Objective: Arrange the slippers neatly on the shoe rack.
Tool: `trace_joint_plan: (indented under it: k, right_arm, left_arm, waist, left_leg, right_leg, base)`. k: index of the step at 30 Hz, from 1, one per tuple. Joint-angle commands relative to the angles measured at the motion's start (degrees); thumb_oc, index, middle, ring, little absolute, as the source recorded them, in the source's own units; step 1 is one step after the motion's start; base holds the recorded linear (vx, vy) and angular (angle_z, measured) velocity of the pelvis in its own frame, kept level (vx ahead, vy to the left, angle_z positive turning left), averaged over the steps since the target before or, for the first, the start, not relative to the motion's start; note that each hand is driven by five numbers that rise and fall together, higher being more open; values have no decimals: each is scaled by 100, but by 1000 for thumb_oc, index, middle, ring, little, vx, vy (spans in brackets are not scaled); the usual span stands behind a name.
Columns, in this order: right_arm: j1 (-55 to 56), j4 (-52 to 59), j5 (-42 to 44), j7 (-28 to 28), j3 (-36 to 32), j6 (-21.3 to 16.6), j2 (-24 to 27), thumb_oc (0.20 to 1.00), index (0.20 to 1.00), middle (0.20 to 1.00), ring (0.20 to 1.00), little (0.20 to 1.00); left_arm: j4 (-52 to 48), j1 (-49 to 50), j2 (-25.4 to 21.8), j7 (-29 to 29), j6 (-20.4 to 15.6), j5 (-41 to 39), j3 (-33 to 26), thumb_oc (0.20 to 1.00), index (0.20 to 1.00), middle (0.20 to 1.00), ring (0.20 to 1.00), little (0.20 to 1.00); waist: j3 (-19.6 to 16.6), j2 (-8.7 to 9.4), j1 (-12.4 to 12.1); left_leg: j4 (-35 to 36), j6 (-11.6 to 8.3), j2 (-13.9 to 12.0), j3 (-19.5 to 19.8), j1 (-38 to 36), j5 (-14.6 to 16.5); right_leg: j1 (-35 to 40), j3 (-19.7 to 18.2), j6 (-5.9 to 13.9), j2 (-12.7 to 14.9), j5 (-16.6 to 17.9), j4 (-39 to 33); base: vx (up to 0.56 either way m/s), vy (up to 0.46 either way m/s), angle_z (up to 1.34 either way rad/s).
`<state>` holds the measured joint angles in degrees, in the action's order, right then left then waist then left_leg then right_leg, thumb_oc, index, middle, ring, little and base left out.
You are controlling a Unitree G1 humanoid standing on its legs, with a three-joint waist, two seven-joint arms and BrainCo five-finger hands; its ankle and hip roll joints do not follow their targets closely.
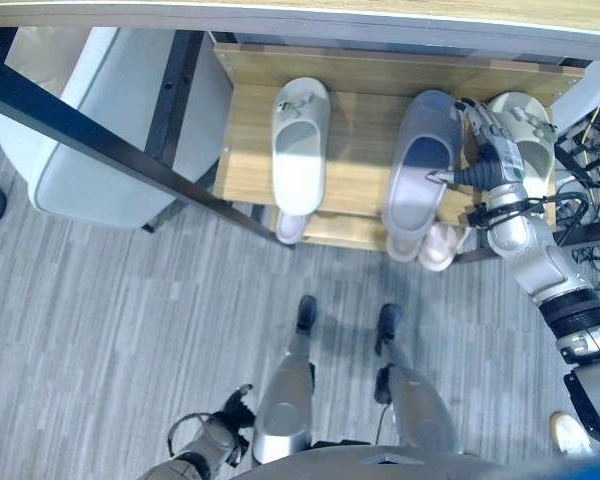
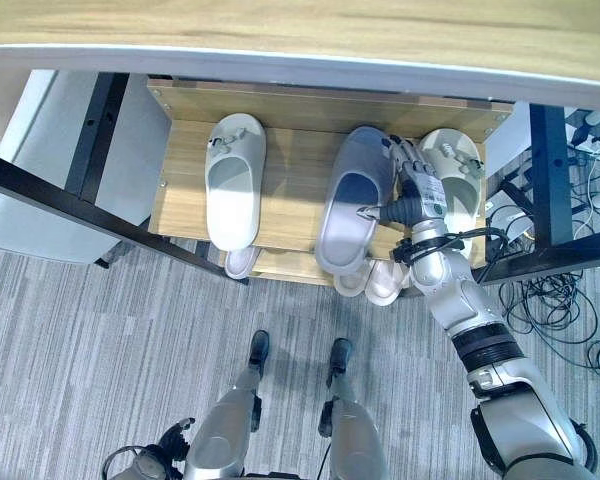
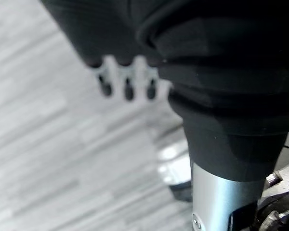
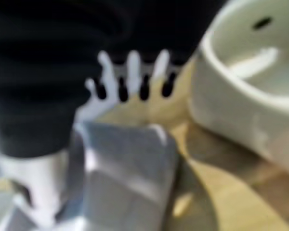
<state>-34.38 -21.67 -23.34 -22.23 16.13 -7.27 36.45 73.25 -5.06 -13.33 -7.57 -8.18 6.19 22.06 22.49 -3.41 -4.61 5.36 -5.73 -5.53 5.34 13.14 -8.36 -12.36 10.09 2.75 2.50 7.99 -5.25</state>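
- Floor (image 1: 110, 330): we record grey striped carpet.
- Chair (image 1: 100, 120): pale grey and padded, standing left of the wooden shelves, crossed by a black metal frame bar (image 1: 100, 140).
- Tabletop edge (image 2: 300, 45): light wood, overhead.
- Cables (image 2: 565, 300): tangled at right.

Light wood-grain shoe rack (image 1: 365, 170), matt and smooth. Soft matt foam-like grey slipper (image 1: 423, 160); smooth pale white slipper (image 1: 300, 140) and cream slipper (image 1: 528, 130) of rubbery plastic look. Grey wood-pattern floor (image 1: 100, 320), faintly streaked. Silvery metal fingers (image 4: 133, 65) on right robot hand (image 2: 412, 185), dark ribbed cover matt.
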Motion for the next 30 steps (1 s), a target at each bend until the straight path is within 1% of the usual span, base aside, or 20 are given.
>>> trace_joint_plan:
  k: [1, 9, 10, 11, 12, 16, 20, 21, 23, 25, 26, 27, 29, 30]
  right_arm:
    - [-468, 156, 317, -251, -89, -103, 153, 1000, 1000, 1000, 1000, 1000]
    - [-703, -309, 545, -307, 11, -62, 78, 1000, 1000, 1000, 1000, 1000]
    - [-746, -367, 468, -373, 19, -21, 99, 420, 420, 420, 420, 420]
    - [-749, -370, 467, -376, 21, -22, 98, 325, 325, 325, 325, 325]
    - [-758, -378, 430, -411, 28, -5, 104, 200, 200, 200, 200, 200]
    - [-744, -396, 355, -472, 10, 52, 67, 200, 200, 200, 200, 200]
    - [-514, -80, 209, -534, -74, 5, 28, 200, 200, 200, 200, 200]
    - [-401, 238, -9, -515, -60, -10, 99, 200, 200, 200, 200, 200]
    - [-345, 405, -132, -495, -66, -24, 141, 200, 200, 200, 200, 200]
    - [-216, 1010, -377, -566, -130, -121, 150, 200, 200, 200, 200, 200]
    - [-202, 1027, -382, -560, -139, -115, 149, 200, 200, 200, 200, 200]
    - [-154, 1282, -451, -581, -183, -161, 148, 200, 200, 200, 200, 200]
    - [25, 1895, -548, -597, -260, -283, 114, 200, 200, 200, 200, 200]
    - [256, 2519, -649, -498, -301, -388, 123, 200, 200, 200, 200, 200]
  left_arm:
    - [49, -231, 36, -98, -131, -13, 240, 1000, 1000, 1000, 1000, 1000]
    - [129, -164, 37, -53, -100, 29, 311, 1000, 1000, 1000, 1000, 1000]
    - [155, -165, 39, -60, -93, 52, 317, 1000, 1000, 1000, 1000, 1000]
    - [157, -167, 40, -60, -94, 53, 316, 1000, 1000, 1000, 1000, 1000]
    - [153, -180, 34, -64, -89, 37, 300, 1000, 1000, 1000, 1000, 1000]
    - [159, -200, 43, -116, -90, 0, 250, 1000, 1000, 1000, 1000, 1000]
    - [142, -211, 81, -121, -89, -12, 231, 1000, 1000, 1000, 1000, 1000]
    - [153, -213, 100, -108, -85, 25, 208, 1000, 1000, 1000, 1000, 1000]
    - [168, -214, 108, -108, -86, 60, 192, 1000, 1000, 1000, 1000, 1000]
    - [193, -206, 151, -114, -74, 126, 143, 1000, 1000, 1000, 1000, 1000]
    - [194, -205, 150, -115, -74, 127, 144, 1000, 1000, 1000, 1000, 1000]
    - [200, -202, 158, -126, -71, 131, 121, 1000, 1000, 1000, 1000, 1000]
    - [194, -196, 171, -137, -63, 128, 62, 1000, 1000, 1000, 1000, 1000]
    - [173, -187, 164, -163, -61, 141, -1, 1000, 1000, 1000, 1000, 1000]
  waist:
    - [-62, 135, -133]
    - [-48, 132, -207]
    - [-39, 145, -225]
    - [-39, 145, -224]
    - [-34, 145, -228]
    - [-11, 163, -241]
    - [15, 172, -223]
    - [18, 185, -209]
    - [20, 189, -202]
    - [34, 194, -167]
    - [34, 195, -169]
    - [40, 201, -159]
    - [41, 222, -136]
    - [43, 251, -105]
  left_leg:
    - [-601, 213, 105, 130, 260, 658]
    - [-582, 209, 148, 170, 308, 642]
    - [-576, 212, 151, 186, 324, 641]
    - [-576, 212, 151, 186, 325, 641]
    - [-572, 213, 153, 192, 331, 637]
    - [-573, 221, 167, 209, 364, 641]
    - [-564, 231, 179, 218, 372, 647]
    - [-567, 233, 181, 215, 376, 656]
    - [-570, 234, 185, 213, 375, 660]
    - [-581, 240, 184, 197, 361, 674]
    - [-581, 240, 184, 196, 360, 674]
    - [-579, 240, 178, 192, 357, 673]
    - [-567, 239, 173, 184, 341, 672]
    - [-569, 238, 162, 172, 335, 675]
  right_leg:
    - [39, -284, 503, 630, -894, 923]
    - [49, -211, 513, 653, -873, 885]
    - [46, -204, 515, 656, -869, 874]
    - [44, -204, 515, 656, -868, 874]
    - [40, -202, 517, 657, -862, 867]
    - [27, -208, 522, 654, -851, 849]
    - [7, -213, 526, 656, -858, 870]
    - [1, -214, 533, 662, -867, 876]
    - [-3, -217, 533, 660, -875, 883]
    - [-4, -239, 533, 655, -888, 905]
    - [-3, -239, 534, 655, -889, 906]
    - [-2, -243, 535, 654, -891, 907]
    - [-7, -252, 540, 647, -888, 908]
    - [-15, -260, 543, 640, -889, 913]
  base:
    - [0, 0, 0]
    - [5, 6, 4]
    - [4, 8, 13]
    - [-1, 3, 13]
    - [-1, 9, 8]
    - [0, 10, 8]
    - [1, 1, 1]
    - [0, 0, 0]
    - [0, 0, 0]
    - [0, 0, 0]
    - [0, 0, 0]
    - [0, 0, 0]
    - [0, 0, 0]
    - [0, 0, 0]
